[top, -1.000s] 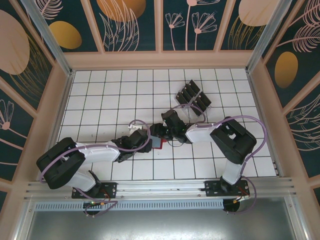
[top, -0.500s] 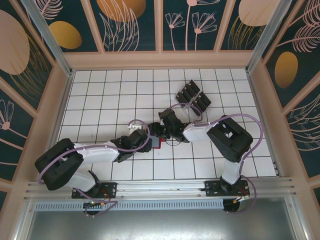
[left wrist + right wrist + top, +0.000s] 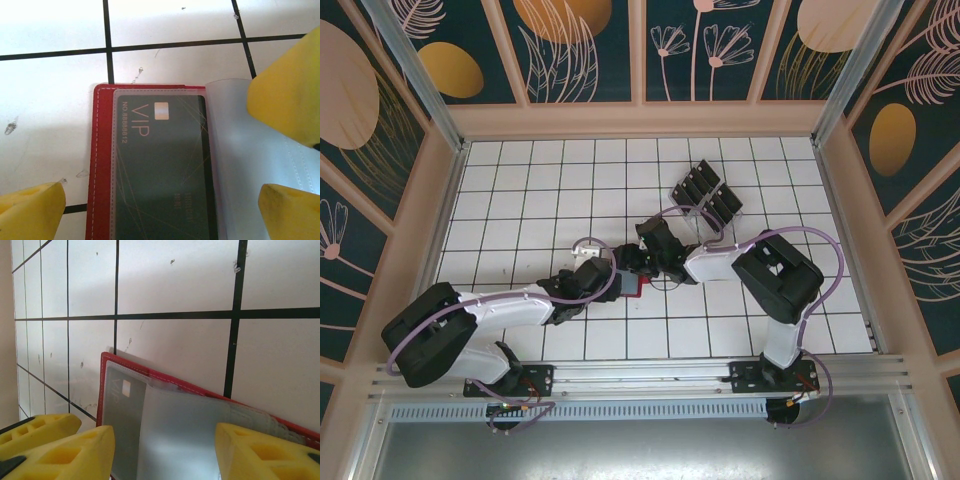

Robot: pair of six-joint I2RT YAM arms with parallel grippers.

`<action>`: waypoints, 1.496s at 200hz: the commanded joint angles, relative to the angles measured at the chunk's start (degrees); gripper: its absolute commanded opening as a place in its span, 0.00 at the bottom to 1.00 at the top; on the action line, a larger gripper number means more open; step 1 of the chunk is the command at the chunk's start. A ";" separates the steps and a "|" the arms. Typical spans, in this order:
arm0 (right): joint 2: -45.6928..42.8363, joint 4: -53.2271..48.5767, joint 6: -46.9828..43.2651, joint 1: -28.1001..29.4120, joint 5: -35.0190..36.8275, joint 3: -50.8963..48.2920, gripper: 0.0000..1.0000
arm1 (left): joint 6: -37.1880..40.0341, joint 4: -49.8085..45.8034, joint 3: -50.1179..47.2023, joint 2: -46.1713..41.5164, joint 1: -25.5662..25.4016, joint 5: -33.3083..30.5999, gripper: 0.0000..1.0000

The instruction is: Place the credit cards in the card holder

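As the card [image 3: 160, 170] lies sleeved — "VIP" shows.

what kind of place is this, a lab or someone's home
Most likely a robot test cell, not a home: two robot arms bolted to a metal rail, a white gridded table, and painted flower panels walling it in.

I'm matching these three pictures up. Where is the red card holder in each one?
Top external: red card holder just below the picture's centre.
Left wrist: lower centre, lying open, red cover at left.
Right wrist: lower centre, one corner pointing up-left.
Shared landmark: the sleeved VIP card, pale chip square near its top, in both wrist views.
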 commanded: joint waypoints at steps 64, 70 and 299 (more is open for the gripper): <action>-1.02 -1.99 0.24 0.46 0.00 -0.18 0.56 | -4.17 -3.03 -1.22 2.20 -0.10 -4.96 0.99; -1.40 -2.14 0.10 0.46 0.08 -0.27 0.56 | -4.53 -3.30 -1.47 1.88 -0.05 -5.22 0.99; -2.27 -2.61 2.37 2.49 2.35 -0.26 0.56 | -7.05 -1.42 -4.86 -0.67 -0.09 -5.47 0.98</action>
